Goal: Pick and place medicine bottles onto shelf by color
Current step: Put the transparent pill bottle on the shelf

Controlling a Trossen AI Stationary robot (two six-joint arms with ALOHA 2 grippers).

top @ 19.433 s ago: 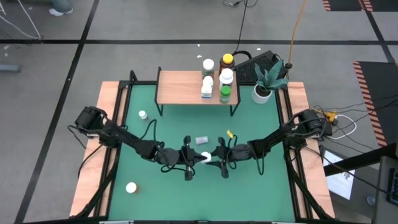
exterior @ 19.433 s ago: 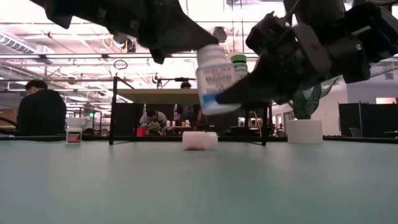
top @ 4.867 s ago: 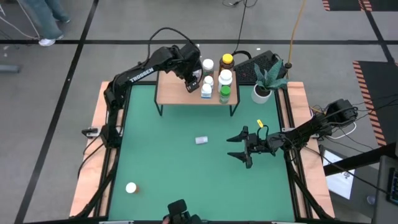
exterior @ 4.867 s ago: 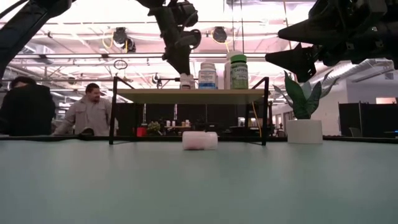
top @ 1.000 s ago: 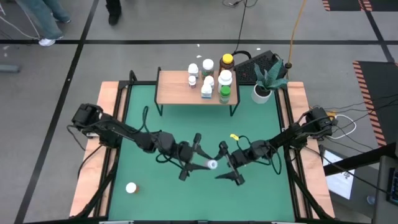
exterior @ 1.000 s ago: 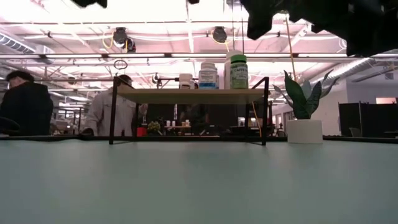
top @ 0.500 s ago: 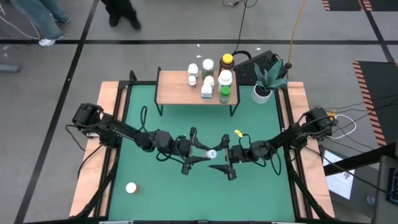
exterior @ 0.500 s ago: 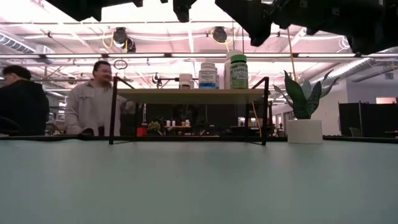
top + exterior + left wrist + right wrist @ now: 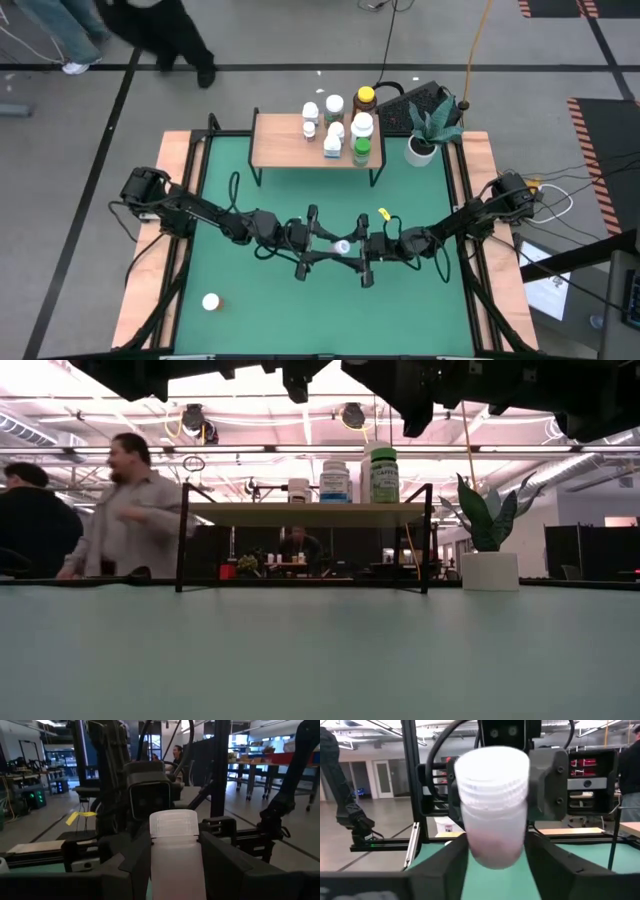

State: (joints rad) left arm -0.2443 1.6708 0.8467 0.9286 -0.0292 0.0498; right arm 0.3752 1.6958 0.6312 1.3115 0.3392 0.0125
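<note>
Grippers meet mid-table: left gripper point(image 9: 318, 247) grasps a white bottle point(image 9: 341, 247), while the right gripper point(image 9: 352, 250) brackets its lower body, fingers half-open.

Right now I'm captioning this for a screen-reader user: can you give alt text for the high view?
Both dark arms meet mid-table, left end effector and right end effector flanking a small white-capped plastic bottle. Seven pill bottles stand on the light-wood shelf; another white bottle sits alone on the green table.
</note>
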